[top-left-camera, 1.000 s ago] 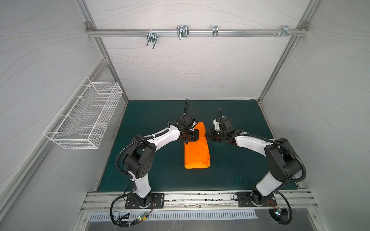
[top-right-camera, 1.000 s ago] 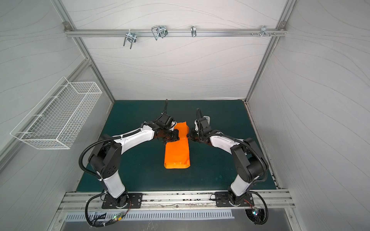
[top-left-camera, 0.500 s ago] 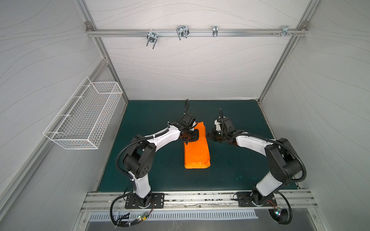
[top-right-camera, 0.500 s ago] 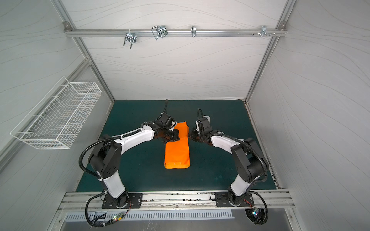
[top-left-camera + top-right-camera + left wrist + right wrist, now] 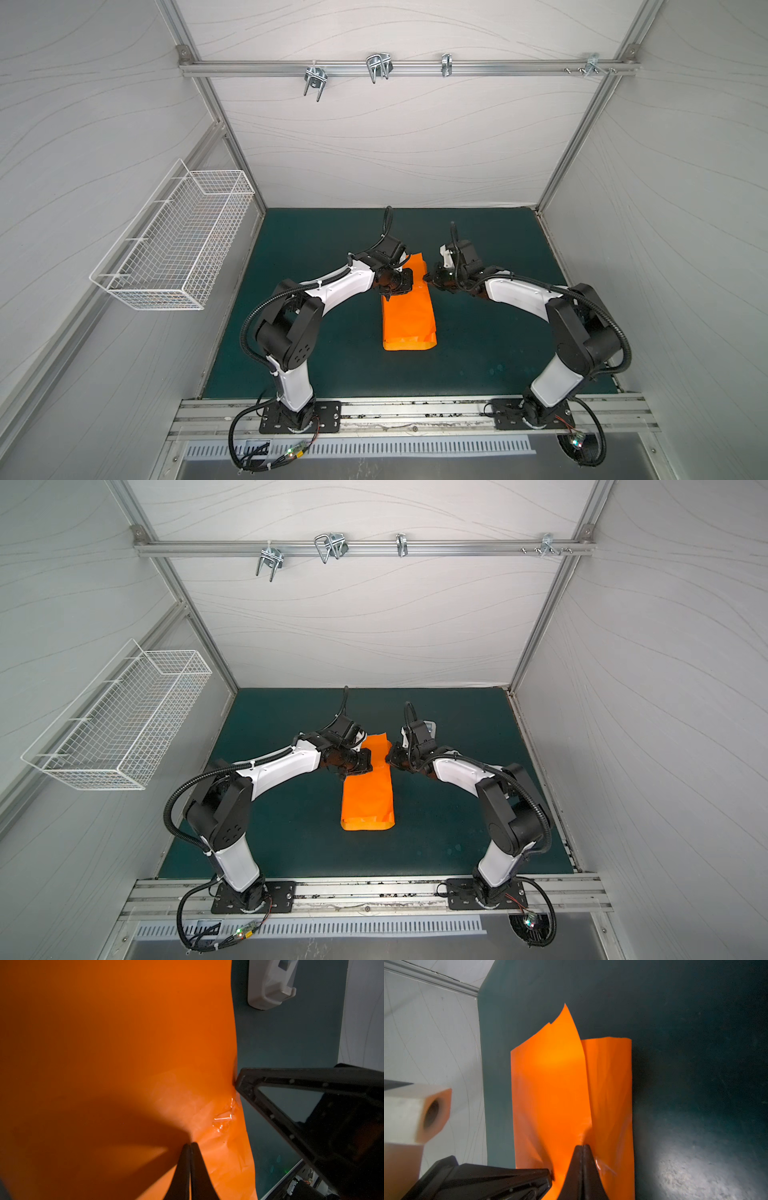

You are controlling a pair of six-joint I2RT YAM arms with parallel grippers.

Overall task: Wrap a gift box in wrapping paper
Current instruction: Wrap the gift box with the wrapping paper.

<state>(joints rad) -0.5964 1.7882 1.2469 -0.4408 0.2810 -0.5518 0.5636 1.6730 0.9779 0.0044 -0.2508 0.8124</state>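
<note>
The orange wrapping paper point(image 5: 409, 320) point(image 5: 368, 796) lies folded into a long parcel on the green mat. The gift box is hidden. My left gripper point(image 5: 409, 286) point(image 5: 190, 1144) is shut, its tips pressed on the parcel's top near the far end. A crumpled bit of clear tape point(image 5: 224, 1118) sits beside those tips. My right gripper point(image 5: 426, 277) point(image 5: 582, 1146) is also shut. Its tips push against the parcel's right side, where the paper point(image 5: 124, 1043) dents inward. In the right wrist view a loose flap of the paper point(image 5: 554, 1059) stands up at the far end.
A white tape dispenser point(image 5: 445, 255) point(image 5: 270, 982) stands on the mat point(image 5: 332, 249) just behind the right gripper. A white wire basket point(image 5: 174, 245) hangs on the left wall. Walls enclose the mat on three sides.
</note>
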